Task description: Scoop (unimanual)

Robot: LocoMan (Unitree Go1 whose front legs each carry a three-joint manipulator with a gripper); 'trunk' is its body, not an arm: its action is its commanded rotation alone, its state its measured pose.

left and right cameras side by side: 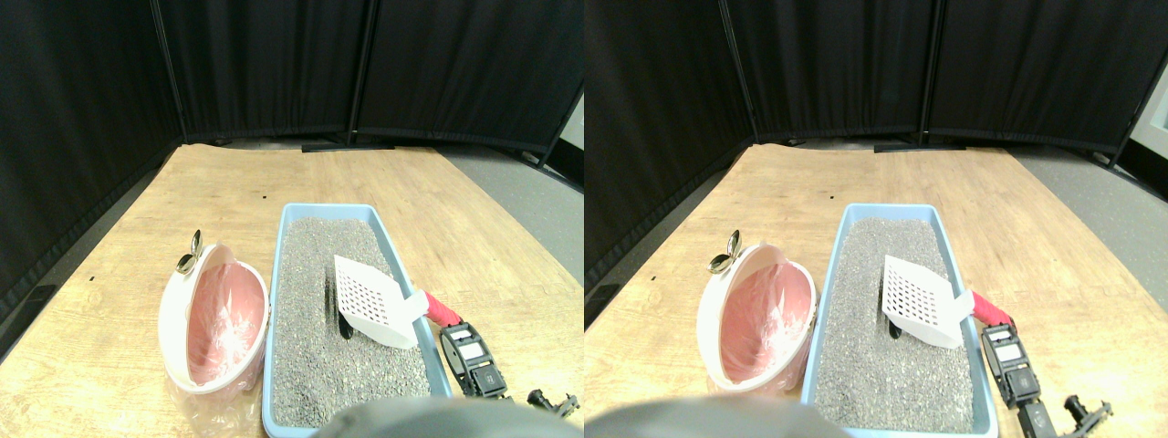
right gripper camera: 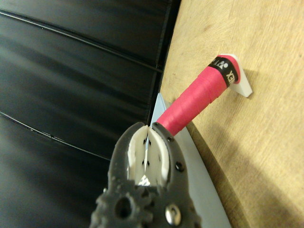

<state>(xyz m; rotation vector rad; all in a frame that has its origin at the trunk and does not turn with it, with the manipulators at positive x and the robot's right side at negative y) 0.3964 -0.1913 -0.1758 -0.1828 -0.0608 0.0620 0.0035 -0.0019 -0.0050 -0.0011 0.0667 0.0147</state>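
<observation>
The only lettering that shows is on the scoop handle (right gripper camera: 194,102): a black band (right gripper camera: 224,71) wraps its far end, above the pink grip tape, and carries white characters. They are cut off by the curve of the handle; what shows is a logo and letters ending in "EX", enough to read as the brand YONEX.

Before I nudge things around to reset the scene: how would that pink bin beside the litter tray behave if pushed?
The pink bin looks like thin plastic with a loose bag liner, so probably light and easy to slide. It already leans against the litter tray, so a push may tip or roll it.
</observation>
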